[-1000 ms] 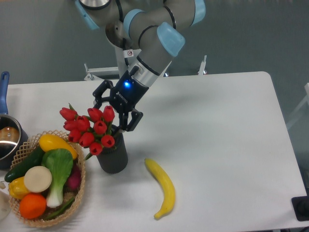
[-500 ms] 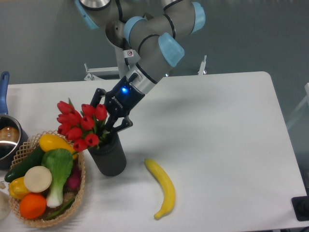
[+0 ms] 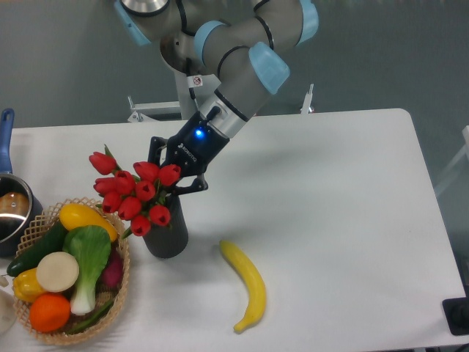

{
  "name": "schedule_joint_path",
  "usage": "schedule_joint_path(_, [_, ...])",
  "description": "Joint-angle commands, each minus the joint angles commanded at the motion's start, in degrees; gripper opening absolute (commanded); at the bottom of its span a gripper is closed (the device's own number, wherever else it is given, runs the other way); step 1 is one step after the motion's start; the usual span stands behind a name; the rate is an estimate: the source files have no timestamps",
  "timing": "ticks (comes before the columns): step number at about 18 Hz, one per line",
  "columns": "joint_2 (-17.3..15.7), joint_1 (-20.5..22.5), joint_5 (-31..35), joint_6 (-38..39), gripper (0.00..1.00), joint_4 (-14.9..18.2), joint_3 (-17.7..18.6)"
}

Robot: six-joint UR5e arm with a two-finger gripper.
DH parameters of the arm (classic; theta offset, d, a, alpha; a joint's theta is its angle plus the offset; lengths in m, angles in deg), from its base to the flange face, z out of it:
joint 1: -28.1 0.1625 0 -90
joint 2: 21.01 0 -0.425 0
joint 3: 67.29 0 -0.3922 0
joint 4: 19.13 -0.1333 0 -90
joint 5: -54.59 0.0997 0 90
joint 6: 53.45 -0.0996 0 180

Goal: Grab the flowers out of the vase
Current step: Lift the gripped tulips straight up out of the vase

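The flowers [image 3: 133,192], a bunch of red tulip buds with green stems, lean out to the left over the mouth of the black vase [image 3: 167,235]. Their stems still reach down into the vase. My gripper [image 3: 174,189] comes in from the upper right and sits right behind the buds, its black fingers [image 3: 192,185] close around the stems just above the vase's rim. The buds hide the fingertips, so the grip on the stems cannot be made out. The vase stands upright on the white table.
A yellow banana [image 3: 247,284] lies on the table right of the vase. A wicker basket [image 3: 44,220] of vegetables and fruit stands at the lower left, close to the flowers. A blue-handled metal pot [image 3: 11,205] sits at the left edge.
The gripper and the bunch swung left, then came back slightly right and up. The vase shifted a little left on the table with them.
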Motion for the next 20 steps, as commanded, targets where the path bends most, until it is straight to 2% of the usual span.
schedule_joint_path(3, [-2.19, 1.58, -2.37, 4.49, 0.00, 0.18, -0.97])
schedule_joint_path(8, [-3.17, 3.51, -6.41, 13.09, 0.00, 0.26, -4.48])
schedule_joint_path(15, [-3.43, 5.54, -13.18, 18.73, 0.00, 0.26, -7.12])
schedule_joint_path(20, [-3.43, 8.87, -13.81, 19.97, 0.00, 0.18, -9.23])
